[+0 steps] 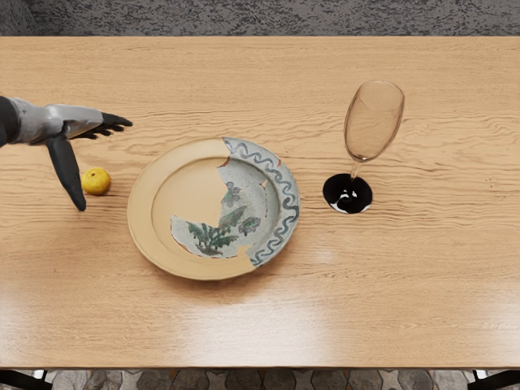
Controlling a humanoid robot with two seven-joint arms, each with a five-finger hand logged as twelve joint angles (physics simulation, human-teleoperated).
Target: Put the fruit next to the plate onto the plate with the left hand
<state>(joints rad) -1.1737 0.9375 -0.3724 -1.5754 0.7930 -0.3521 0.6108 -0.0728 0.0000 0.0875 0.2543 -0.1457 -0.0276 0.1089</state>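
Left robot hand (77, 130) is open and holding nothing: fingers stretched out flat, pointing away from the arm, thumb hanging down toward the surface. It looks like it's hovering over the wood. The right one isn't in shot at all.

Biggest thing is the wooden surface (260, 325), running under the hand and well past it. Next is the plate (154, 203), out beyond the fingertips and a bit nearer the camera than the hand. It's tan with a blue-and-green patterned patch on the half away from the hand, and nothing's on it yet. Well apart from the hand, on the far side of the plate, a wine glass (372, 122) leans over its dark foot, so I'd steer clear of that.

Smallest is the fruit (96, 180), a little round yellow one, below the palm and just beside the thumb, between the hand and the plate's near rim. Can't tell if the thumb touches it.

My guess on handling: light, firm, smooth-skinned, and it'll roll if nudged sideways. I'd come down from above and pinch across its widest part, thumb one side, fingers the other, gentle but wrapped enough that it can't squirt out.
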